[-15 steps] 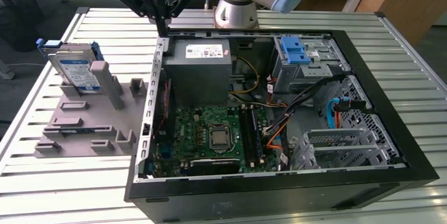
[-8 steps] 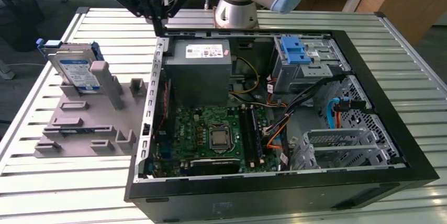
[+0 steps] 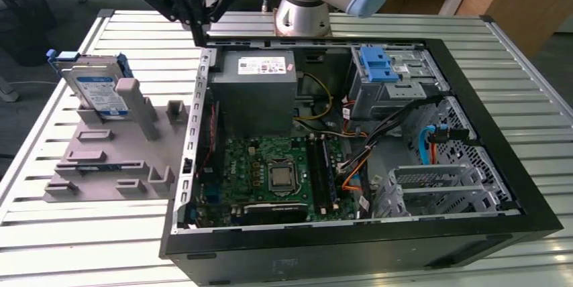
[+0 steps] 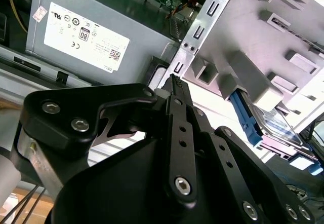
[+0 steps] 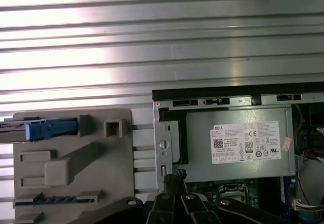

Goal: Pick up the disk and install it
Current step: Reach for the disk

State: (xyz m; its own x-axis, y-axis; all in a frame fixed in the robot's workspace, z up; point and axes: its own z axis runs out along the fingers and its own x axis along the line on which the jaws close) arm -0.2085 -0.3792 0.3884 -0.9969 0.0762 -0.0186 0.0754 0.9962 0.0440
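Observation:
The disk [image 3: 96,90], a silver drive with a white-and-blue label in a blue bracket, stands tilted on edge in the grey holder [image 3: 107,163] at the exterior view's left. In the second wrist view the disk [image 4: 276,126] leans in that holder; in the first wrist view the disk [image 5: 48,129] shows edge-on. My gripper [image 3: 198,32] hangs above the far left corner of the open computer case [image 3: 205,92], away from the disk. Its black fingers [image 4: 175,89] are together, shut on nothing. The gripper [image 5: 178,175] tips sit over the case's edge beside the power supply.
The case lies open on a slatted metal table [image 3: 134,25]. Inside are a grey power supply [image 3: 259,89], a motherboard [image 3: 273,169], cables and a drive cage with a blue latch [image 3: 378,66]. The arm's base [image 3: 302,12] stands behind the case.

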